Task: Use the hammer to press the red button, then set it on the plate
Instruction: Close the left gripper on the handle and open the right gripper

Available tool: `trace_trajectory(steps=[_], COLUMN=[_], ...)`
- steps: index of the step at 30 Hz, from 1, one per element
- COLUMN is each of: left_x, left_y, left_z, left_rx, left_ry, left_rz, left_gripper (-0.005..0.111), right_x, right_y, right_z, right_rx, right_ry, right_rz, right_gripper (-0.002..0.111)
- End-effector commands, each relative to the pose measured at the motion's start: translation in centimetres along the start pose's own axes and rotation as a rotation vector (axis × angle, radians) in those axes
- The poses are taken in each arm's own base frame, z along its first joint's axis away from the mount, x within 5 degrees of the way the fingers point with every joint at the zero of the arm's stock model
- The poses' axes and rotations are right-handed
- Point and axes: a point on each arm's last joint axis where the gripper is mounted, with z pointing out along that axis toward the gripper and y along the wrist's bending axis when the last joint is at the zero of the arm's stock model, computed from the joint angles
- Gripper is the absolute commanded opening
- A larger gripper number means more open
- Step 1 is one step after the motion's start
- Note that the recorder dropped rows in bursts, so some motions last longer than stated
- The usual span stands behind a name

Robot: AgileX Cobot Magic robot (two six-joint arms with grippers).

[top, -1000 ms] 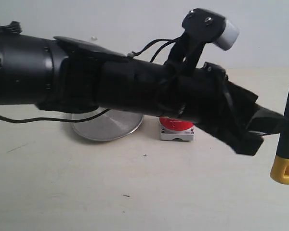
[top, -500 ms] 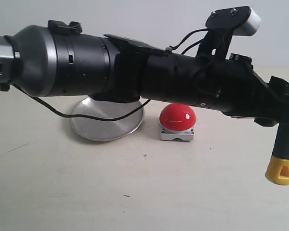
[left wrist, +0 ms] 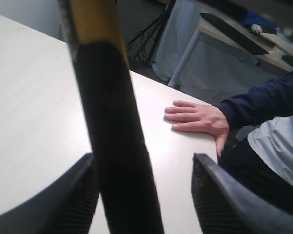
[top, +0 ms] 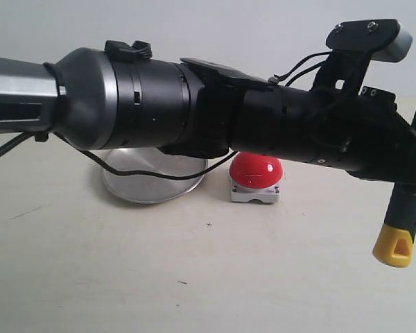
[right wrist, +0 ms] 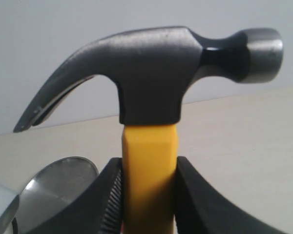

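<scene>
While the right gripper (right wrist: 149,195) clamps the hammer (right wrist: 151,92) under its head and the left gripper (left wrist: 144,187) stands open round the handle (left wrist: 117,146), you seem to have pressed nothing: button (top: 256,172) at the hammer's 9 o'clock, plate (top: 139,189) farther that way. Mind the person's hand (left wrist: 198,118) on the table (left wrist: 34,107) edge.

Arm (top: 215,121) spans the frame left to right, partly hiding plate (top: 149,189) and button (top: 256,168). Button sits just right of plate, not touching. Hammer (top: 404,211) handle at right edge, yellow end lowest. Table (top: 194,277) pale.
</scene>
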Motion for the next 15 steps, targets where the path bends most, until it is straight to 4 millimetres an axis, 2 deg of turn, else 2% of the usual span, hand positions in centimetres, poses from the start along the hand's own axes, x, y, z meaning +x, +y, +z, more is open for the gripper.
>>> trace_trajectory(steps=[1,6,8,11,14,15], left_x=[-0.24,-0.24,-0.24,-0.24,-0.24,-0.24], left_y=[-0.25,-0.25,-0.25,-0.25,-0.25,-0.25], left_z=[0.06,0.06,0.06,0.06,0.06,0.06], left_rx=[0.004,0.004,0.004,0.004,0.004,0.004], left_ry=[-0.009,-0.009,-0.009,-0.009,-0.009,-0.009], left_rz=[-0.011,-0.011,-0.013,-0.019,-0.019,-0.022], left_gripper=[0.052,0.052,0.049,0.03,0.002,0.0], right_x=[-0.85,-0.84,-0.84,-0.84,-0.78,-0.78], right_y=[0.42,0.42,0.42,0.42,0.35,0.32], right_z=[-0.43,-0.43,-0.43,-0.43,-0.43,-0.42], right_rx=[-0.043,-0.043,-0.044,-0.044,-0.036,-0.032], right_ry=[-0.066,-0.065,-0.065,-0.065,-0.057,-0.058], right_rz=[0.034,0.063,0.075,0.075,0.069,0.058], right_gripper=[0.0,0.0,0.0,0.0,0.0,0.0])
